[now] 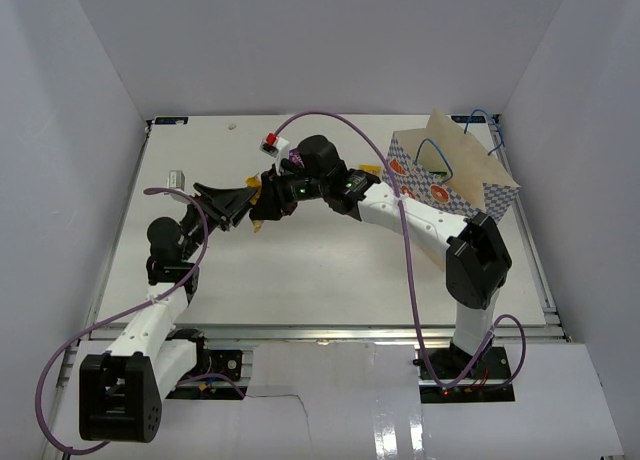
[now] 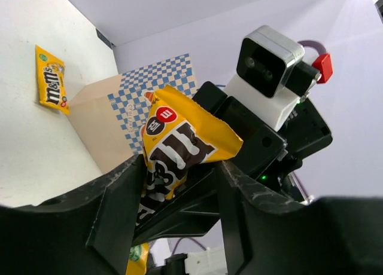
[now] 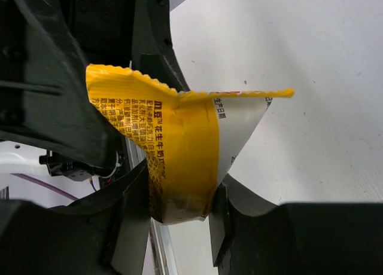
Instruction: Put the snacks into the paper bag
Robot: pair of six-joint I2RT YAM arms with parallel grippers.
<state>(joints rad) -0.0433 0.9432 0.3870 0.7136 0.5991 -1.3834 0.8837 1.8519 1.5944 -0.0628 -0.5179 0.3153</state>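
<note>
Two half-open claws (image 2: 179,188) (image 3: 179,194), seemingly sharing one pack (image 2: 182,128)

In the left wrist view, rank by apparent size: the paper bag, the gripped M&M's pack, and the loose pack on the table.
Largest, tied: gripped M&M's pack and paper bag, unranked since the pack is nearer and covers part of the bag.
Smallest: loose pack.

Yellow M&M's pack (image 2: 179,143): creased, raised mid-air. Second yellow pack (image 2: 51,78): flat, near paper bag (image 1: 455,175), which apparently leans.
</note>
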